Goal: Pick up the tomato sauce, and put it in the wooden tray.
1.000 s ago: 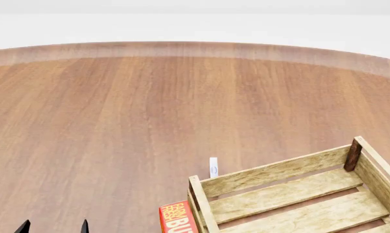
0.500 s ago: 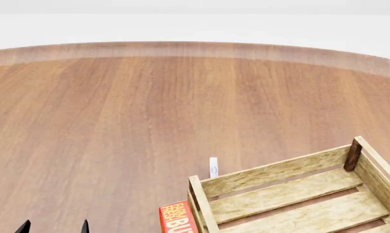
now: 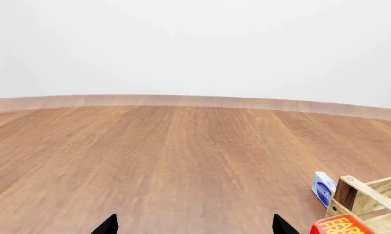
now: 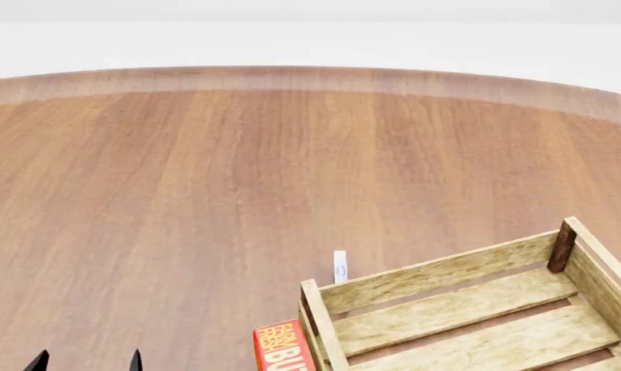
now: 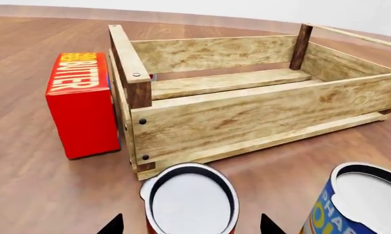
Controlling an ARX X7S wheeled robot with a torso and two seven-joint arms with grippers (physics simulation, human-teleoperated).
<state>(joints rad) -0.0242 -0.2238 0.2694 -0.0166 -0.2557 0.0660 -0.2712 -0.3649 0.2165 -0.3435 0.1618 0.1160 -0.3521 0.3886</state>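
- approach step, by judgement; nothing gripped yet; right gripper poised with fingertips spread wide either side of the tomato sauce, pads not touching it; only the silvery top and a sliver of red label in sight, so height above the can cannot be told
- can standing upright on the table, just on the near side of the wooden tray; tray bare inside
- blue-and-yellow can close beside it on the right; red butter box against the tray's left end; small white-and-blue packet by the tray's far left corner
- left gripper well off to the left over bare wood, tips apart, holding nothing
- next, likely: lower around the can, close, lift clear of the near wall, carry over and release; care needed not to nudge the neighbouring can
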